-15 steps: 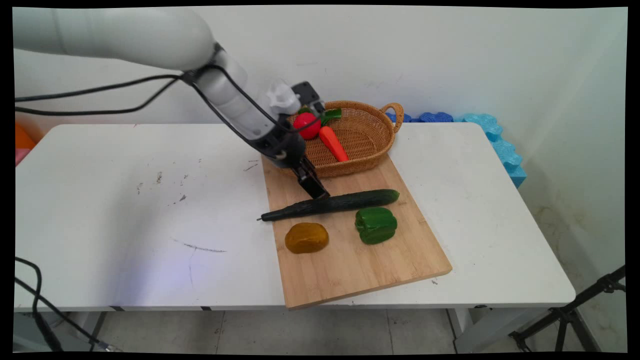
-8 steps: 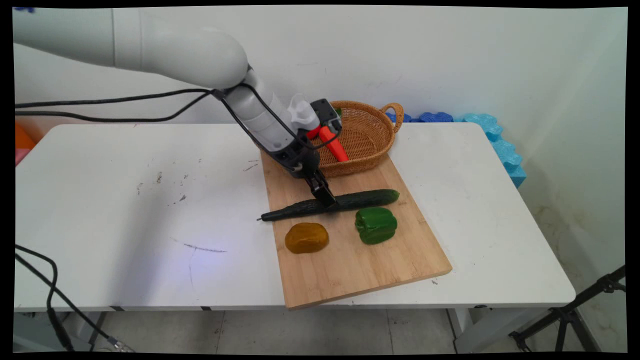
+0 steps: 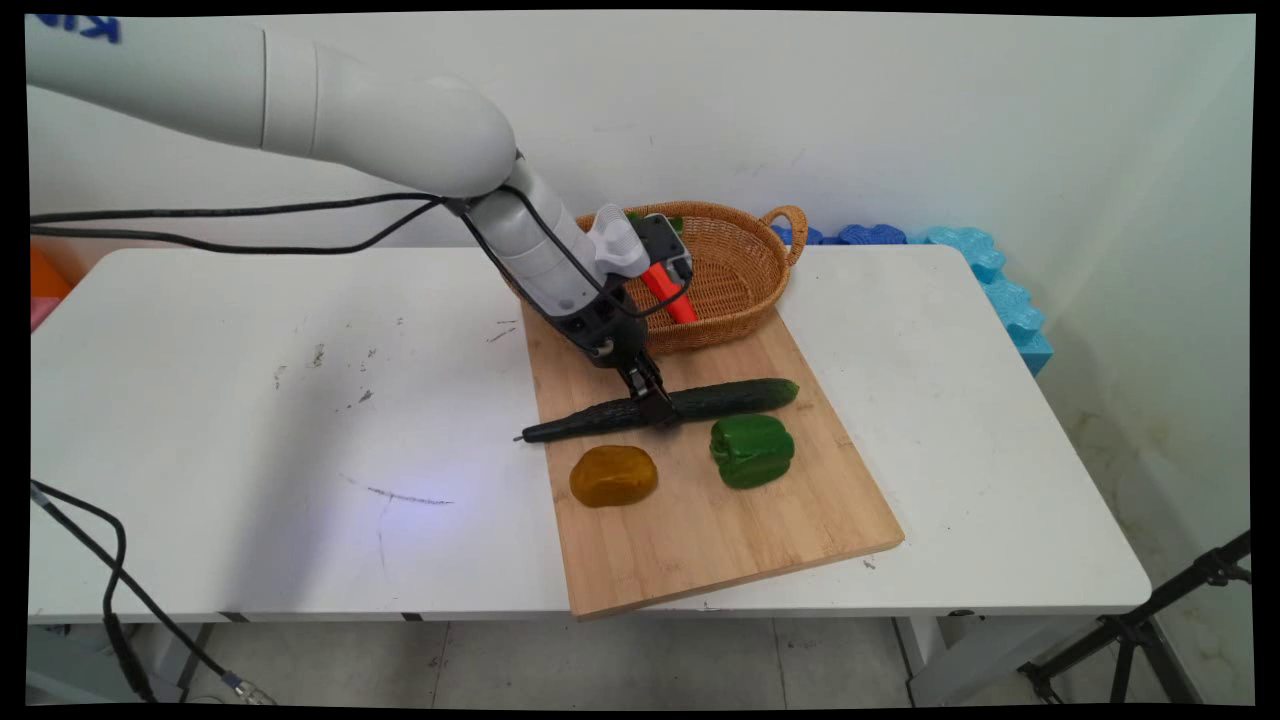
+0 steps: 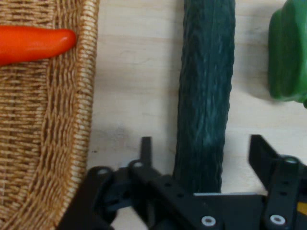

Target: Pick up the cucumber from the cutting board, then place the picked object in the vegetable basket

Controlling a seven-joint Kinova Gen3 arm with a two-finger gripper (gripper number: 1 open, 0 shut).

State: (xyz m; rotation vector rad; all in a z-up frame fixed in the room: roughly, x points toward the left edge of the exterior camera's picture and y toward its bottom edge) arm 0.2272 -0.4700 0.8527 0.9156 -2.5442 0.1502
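The black gripper (image 3: 655,408) is reaching down onto the wooden cutting board (image 3: 720,520) and straddling the dark green cucumber (image 3: 730,397), which is lying lengthwise across the board's far half with its thin stem end jutting off the board's left edge over the white counter (image 3: 250,420). In the hand view the gripper (image 4: 201,153) is standing spread, one finger showing on each side of the cucumber (image 4: 206,96) with a gap of bare board between each finger and the skin, so nothing is being pinched. Just beside the cucumber on its near side, a green bell pepper (image 3: 752,451) is sitting on the board, and a brownish-yellow potato-like piece (image 3: 613,475) is resting left of the pepper. On the cucumber's far side, a woven wicker basket (image 3: 745,265) is standing partly on the board's far end, holding an orange carrot (image 3: 672,296); the hand view is showing the carrot's (image 4: 33,44) tip lying against the basket's (image 4: 57,143) rim.
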